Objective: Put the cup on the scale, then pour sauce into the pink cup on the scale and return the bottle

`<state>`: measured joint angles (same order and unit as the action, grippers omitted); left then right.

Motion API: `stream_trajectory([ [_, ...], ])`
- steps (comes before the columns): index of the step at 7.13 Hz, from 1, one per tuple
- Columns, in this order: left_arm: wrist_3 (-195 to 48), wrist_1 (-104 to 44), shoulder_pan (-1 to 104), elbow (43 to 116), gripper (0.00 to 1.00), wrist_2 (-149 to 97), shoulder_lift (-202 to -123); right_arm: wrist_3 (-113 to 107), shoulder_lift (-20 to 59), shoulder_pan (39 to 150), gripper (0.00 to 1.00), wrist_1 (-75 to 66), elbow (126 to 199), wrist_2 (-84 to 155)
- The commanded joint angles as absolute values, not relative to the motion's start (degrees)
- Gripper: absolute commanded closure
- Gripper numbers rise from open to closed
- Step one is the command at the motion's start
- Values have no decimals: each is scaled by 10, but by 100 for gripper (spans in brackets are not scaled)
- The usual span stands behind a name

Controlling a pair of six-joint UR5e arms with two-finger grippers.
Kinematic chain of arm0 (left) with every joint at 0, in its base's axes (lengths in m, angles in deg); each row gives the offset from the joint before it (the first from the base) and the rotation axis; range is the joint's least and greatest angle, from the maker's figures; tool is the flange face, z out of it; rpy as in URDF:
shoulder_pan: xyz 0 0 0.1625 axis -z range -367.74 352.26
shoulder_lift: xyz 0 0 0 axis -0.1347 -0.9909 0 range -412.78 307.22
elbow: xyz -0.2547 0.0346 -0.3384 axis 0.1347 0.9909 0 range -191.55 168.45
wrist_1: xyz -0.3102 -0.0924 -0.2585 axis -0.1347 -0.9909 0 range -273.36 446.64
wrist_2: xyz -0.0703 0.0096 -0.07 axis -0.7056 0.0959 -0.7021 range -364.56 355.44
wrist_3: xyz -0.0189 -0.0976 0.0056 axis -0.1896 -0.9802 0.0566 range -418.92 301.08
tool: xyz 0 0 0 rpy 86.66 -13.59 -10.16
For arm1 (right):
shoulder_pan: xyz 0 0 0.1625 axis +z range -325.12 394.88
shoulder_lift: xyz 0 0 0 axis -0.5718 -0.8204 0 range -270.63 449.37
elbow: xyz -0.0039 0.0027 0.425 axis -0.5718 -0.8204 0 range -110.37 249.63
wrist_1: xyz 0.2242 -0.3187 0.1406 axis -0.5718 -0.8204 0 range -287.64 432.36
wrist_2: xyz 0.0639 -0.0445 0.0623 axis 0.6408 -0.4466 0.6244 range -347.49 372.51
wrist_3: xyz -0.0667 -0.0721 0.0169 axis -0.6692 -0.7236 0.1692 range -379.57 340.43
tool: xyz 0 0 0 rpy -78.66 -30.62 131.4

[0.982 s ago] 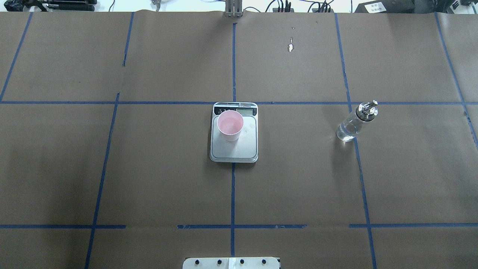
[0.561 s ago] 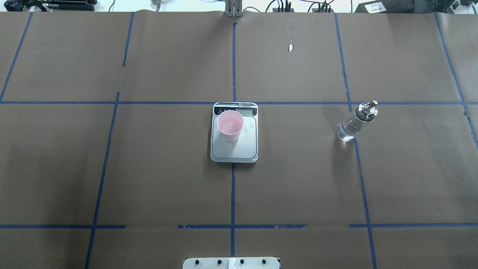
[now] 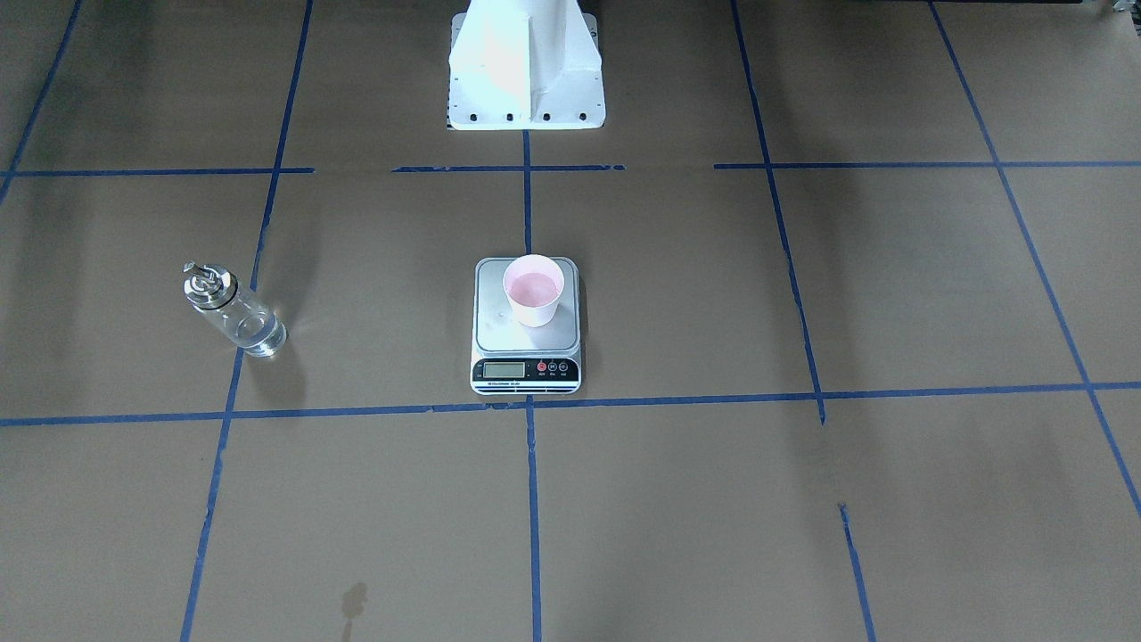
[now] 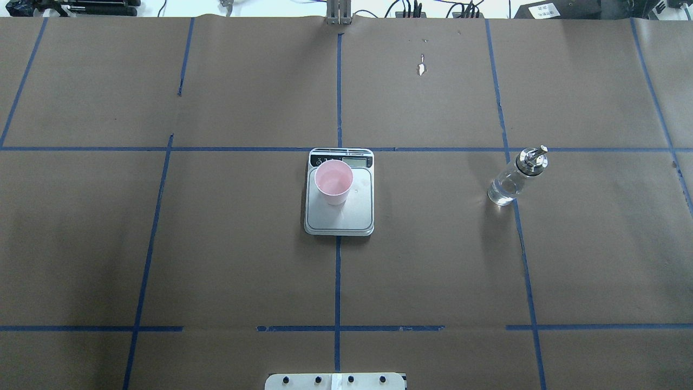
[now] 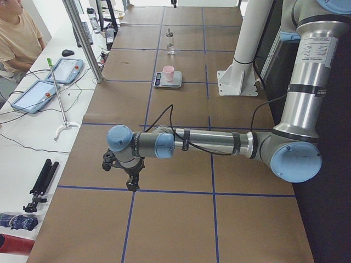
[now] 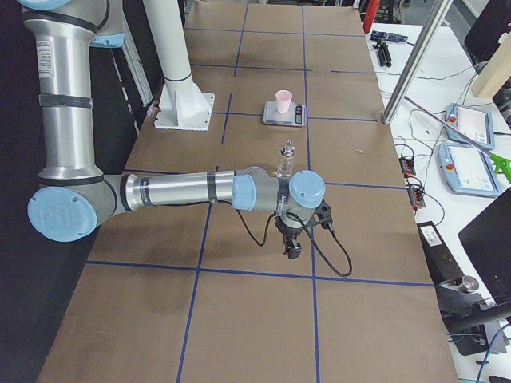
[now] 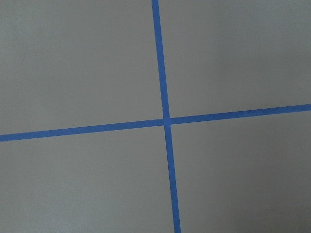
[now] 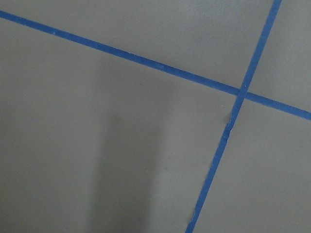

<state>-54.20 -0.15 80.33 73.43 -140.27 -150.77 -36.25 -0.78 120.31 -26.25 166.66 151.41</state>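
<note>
Centre of the table (image 4: 227,244): the cup (image 4: 333,181) stands upright on the scale (image 4: 339,219), near the middle of the steel platform, with bare steel showing all round its base. The rim is open to the overhead camera, pink all the way down. From the front camera the display (image 3: 503,369) sits on the edge away from the robot, and its digits are too small to read.

Over on the robot's right, well apart from the scale, the bottle (image 4: 509,183) stands upright on the paper, right beside a blue tape (image 4: 525,260) line. The metal spout (image 4: 533,157) is on top. The sauce (image 4: 499,195), clear as water, shows through the glass in the lower part.

And the hands? Both are far out from all this. The left arm (image 5: 208,141) lies stretched low along the robot's left end of the table, with the left gripper (image 5: 130,178) pointing down near a tape line. It appears only in the side view, small and dark, so I cannot tell whether the fingers are apart or together. Its wrist camera shows just paper and a tape crossing.

It is the same at the other end. The right arm (image 6: 176,191) reaches out low, and the right gripper (image 6: 291,243) points down, with the bottle just beyond it in the side view and the scale further on. How its fingers stand I cannot tell either. Its wrist camera shows tape lines and a soft shadow on the paper.
</note>
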Motion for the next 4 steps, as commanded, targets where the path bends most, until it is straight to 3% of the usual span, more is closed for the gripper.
stream_trajectory([
  [1,-542,-2,803,734,0,-1403,-1508,-362,-7,1203,0,-263,1668,1516],
  [4,-543,-2,803,740,0,-1402,-1510,-362,-8,1203,0,-263,1671,1531],
])
